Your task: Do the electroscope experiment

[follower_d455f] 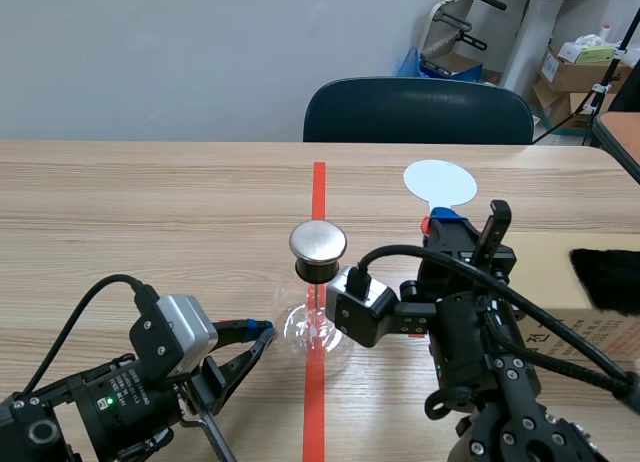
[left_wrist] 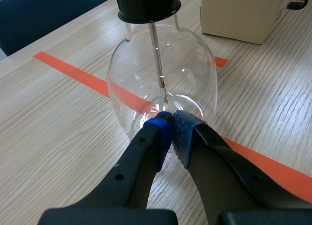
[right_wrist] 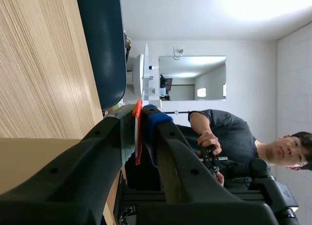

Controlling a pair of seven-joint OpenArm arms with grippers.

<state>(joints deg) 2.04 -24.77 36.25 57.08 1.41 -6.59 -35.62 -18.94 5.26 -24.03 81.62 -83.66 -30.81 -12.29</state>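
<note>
Glass electroscope [follower_d455f: 318, 247] stands on the counter [follower_d455f: 150, 212], left hand [follower_d455f: 262, 332] just beside it, right hand [follower_d455f: 437, 220] to its right holding up a white disc [follower_d455f: 440, 184]. Left wrist: the hand [left_wrist: 170, 132] is clenched empty, tips touching its glass. Right wrist: the hand [right_wrist: 139, 132] grasps the disc's orange handle [right_wrist: 138, 140].

- Left arm [follower_d455f: 100, 407]: black jointed casing, round hub at the near end, small green light, white label print.
- Silver-grey box [follower_d455f: 183, 329] on its wrist, with one thin black cable [follower_d455f: 105, 280].
- Left gripper [left_wrist: 171, 121]: two thick black fingers with blue dotted pads [left_wrist: 160, 132].
- Right arm [follower_d455f: 500, 402]: black casing with silver screw heads [follower_d455f: 505, 439] and thick black cables [follower_d455f: 395, 249].
- Black camera block [follower_d455f: 362, 310] with a black connector on top.
- Right gripper [right_wrist: 140, 112]: black fingers, one pad grey-green, the other blue.
</note>
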